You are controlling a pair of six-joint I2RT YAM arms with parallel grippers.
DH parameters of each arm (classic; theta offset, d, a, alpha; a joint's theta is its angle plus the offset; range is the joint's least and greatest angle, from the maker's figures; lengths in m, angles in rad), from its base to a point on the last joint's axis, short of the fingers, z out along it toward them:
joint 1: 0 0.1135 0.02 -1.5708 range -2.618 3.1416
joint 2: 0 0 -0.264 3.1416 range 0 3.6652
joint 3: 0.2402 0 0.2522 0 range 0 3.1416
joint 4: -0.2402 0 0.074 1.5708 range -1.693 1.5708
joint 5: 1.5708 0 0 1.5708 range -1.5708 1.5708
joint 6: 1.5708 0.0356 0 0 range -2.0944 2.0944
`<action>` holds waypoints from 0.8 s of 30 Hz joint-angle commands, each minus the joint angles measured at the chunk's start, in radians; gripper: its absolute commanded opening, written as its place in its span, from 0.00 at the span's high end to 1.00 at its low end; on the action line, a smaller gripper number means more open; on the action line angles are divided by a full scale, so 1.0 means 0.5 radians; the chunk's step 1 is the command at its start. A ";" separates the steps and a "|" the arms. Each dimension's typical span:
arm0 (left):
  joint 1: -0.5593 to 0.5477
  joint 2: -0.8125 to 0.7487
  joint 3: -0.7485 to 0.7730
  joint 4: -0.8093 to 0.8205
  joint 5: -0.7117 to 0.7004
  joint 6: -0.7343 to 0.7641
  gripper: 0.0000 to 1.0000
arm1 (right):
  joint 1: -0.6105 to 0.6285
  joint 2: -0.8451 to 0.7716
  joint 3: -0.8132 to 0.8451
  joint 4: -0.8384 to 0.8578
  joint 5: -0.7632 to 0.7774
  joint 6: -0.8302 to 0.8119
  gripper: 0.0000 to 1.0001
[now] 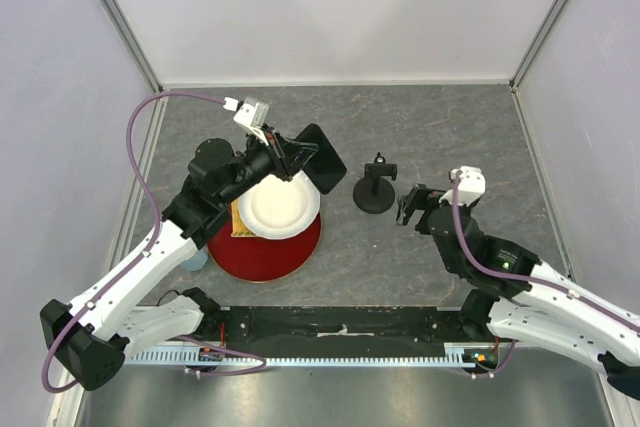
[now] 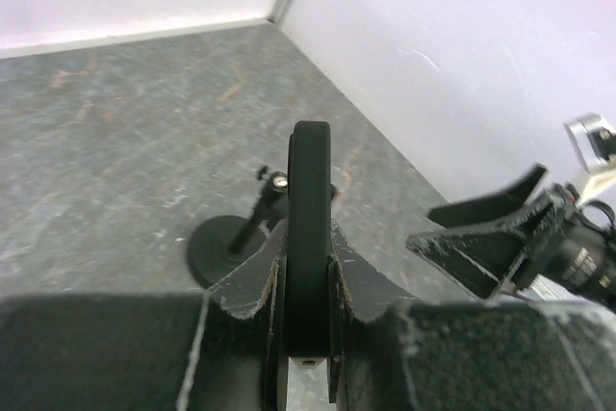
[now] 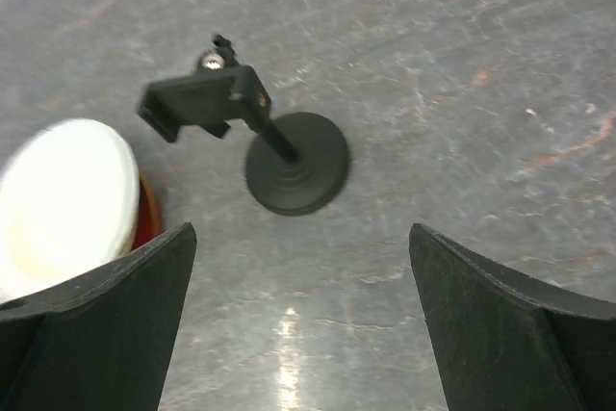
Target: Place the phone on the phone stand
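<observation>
By the white plate (image 1: 275, 209), left jaws clamp the phone (image 1: 324, 159); right jaws gape near phone stand (image 1: 375, 193).

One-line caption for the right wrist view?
Right gripper open before the phone stand, its cradle empty; white plate at left edge.

No readable text, label, brand, number or sign on anything.

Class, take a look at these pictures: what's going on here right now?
The left gripper is shut on the phone and holds it off the table, near a white plate that sits on a red plate. The phone stand stands upright with nothing in its cradle. The right gripper is open beside the stand and holds nothing.
</observation>
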 commanded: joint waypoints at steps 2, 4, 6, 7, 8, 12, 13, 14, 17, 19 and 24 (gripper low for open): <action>-0.001 -0.046 0.054 0.003 -0.339 0.128 0.98 | 0.001 0.255 0.157 -0.207 0.056 -0.109 0.04; -0.001 -0.049 0.051 0.021 -0.271 0.125 0.98 | 0.001 0.337 0.138 -0.091 0.010 -0.241 0.13; -0.001 -0.046 0.039 0.064 -0.216 0.122 0.98 | -0.011 0.378 0.120 -0.002 0.019 -0.318 0.21; -0.001 -0.046 0.024 0.076 -0.210 0.116 0.98 | -0.048 0.411 0.105 0.096 -0.027 -0.391 0.24; -0.001 -0.040 0.017 0.086 -0.176 0.119 0.98 | -0.085 0.430 0.098 0.154 -0.088 -0.431 0.31; 0.002 0.006 0.036 0.083 -0.118 0.113 0.98 | -0.351 0.564 0.065 0.406 -0.468 -0.545 0.39; -0.001 0.009 0.039 0.086 -0.096 0.104 0.98 | -0.458 0.592 0.061 0.501 -0.621 -0.570 0.39; -0.001 0.006 0.042 0.089 -0.051 0.101 0.98 | -0.508 0.614 0.058 0.553 -0.723 -0.628 0.39; -0.001 0.012 0.033 0.116 -0.019 0.098 0.98 | -0.576 0.706 0.098 0.655 -0.886 -0.744 0.40; -0.001 0.016 0.030 0.116 -0.022 0.107 0.98 | -0.579 0.758 0.147 0.655 -0.898 -0.788 0.41; -0.001 0.016 0.045 0.110 0.017 0.095 0.98 | -0.607 0.816 0.178 0.698 -0.868 -0.828 0.46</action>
